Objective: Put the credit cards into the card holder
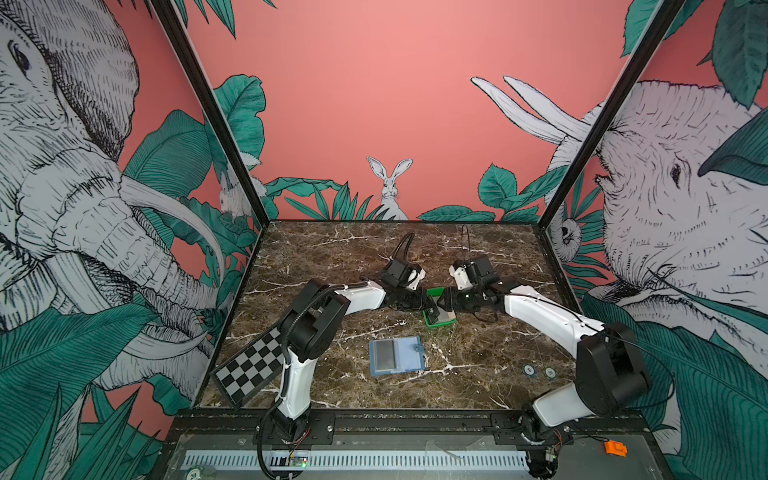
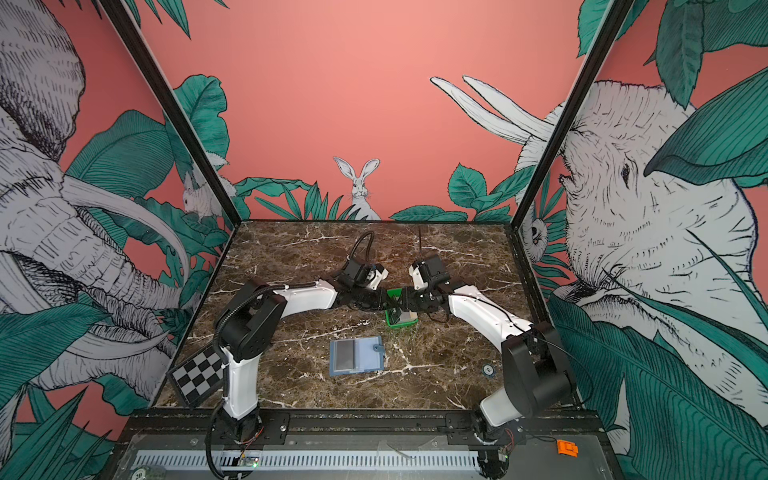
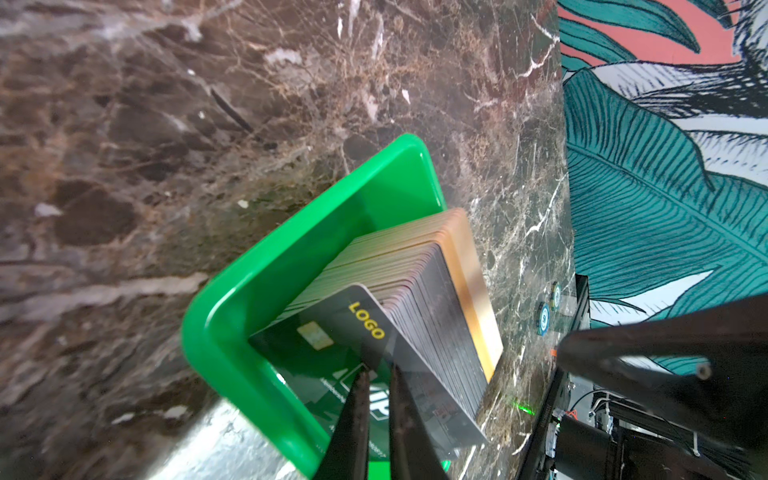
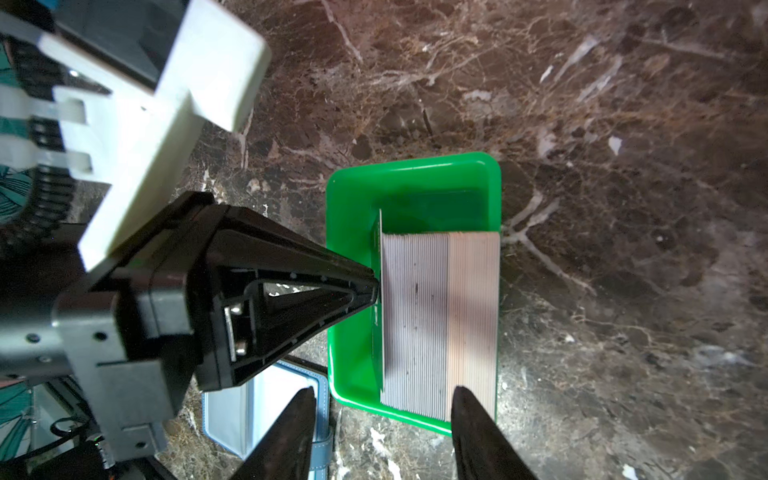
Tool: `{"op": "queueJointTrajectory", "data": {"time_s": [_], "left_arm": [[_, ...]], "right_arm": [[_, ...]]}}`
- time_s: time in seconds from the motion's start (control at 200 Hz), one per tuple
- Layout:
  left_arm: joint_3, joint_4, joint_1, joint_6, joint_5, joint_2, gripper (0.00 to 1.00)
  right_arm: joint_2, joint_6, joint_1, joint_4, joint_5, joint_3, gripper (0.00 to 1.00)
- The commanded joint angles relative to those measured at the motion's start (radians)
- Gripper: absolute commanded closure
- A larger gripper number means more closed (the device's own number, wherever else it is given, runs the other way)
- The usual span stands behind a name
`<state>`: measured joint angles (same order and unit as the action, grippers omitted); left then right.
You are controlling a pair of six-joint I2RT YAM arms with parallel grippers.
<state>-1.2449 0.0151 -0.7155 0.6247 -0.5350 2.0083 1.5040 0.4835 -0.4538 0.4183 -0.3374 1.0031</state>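
As left tool [image 3: 379,370] pinches card [image 3: 332,328], stack [image 3: 428,291] hugs tray [image 3: 257,266].

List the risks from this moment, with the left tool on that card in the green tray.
1. The left tool pinches the black card with its tips only; it may slip or twist on lifting.
2. The packed stack sits right beside that card; neighbours may drag out.
3. The right tool, jaws apart, holds nothing, so the green tray may shift.

Green tray [image 1: 429,321] mid-table; checkerboard [image 1: 249,368] left edge; two round tokens [image 1: 528,369], maybe chips, right.
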Motion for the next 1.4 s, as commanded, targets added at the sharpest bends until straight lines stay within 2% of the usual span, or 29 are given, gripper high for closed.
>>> {"op": "queueJointTrajectory", "data": {"time_s": [0.0,0.145,0.62,1.395], "left_arm": [[-0.001,0.059,-0.001,-0.008,0.027,0.027,0.86],[-0.002,0.06,-0.001,-0.01,0.027,0.025,0.86],[-0.001,0.063,-0.001,-0.011,0.028,0.026,0.86],[-0.002,0.062,-0.001,-0.008,0.026,0.027,0.86]], "right_arm": [[0.0,0.014,-0.011,-0.032,-0.019,-0.009,0.58],[0.021,0.02,-0.016,-0.048,-0.019,-0.015,0.66],[0.075,0.026,-0.031,-0.067,-0.013,-0.022,0.77],[0.129,0.023,-0.047,-0.068,0.003,-0.018,0.86]]}}
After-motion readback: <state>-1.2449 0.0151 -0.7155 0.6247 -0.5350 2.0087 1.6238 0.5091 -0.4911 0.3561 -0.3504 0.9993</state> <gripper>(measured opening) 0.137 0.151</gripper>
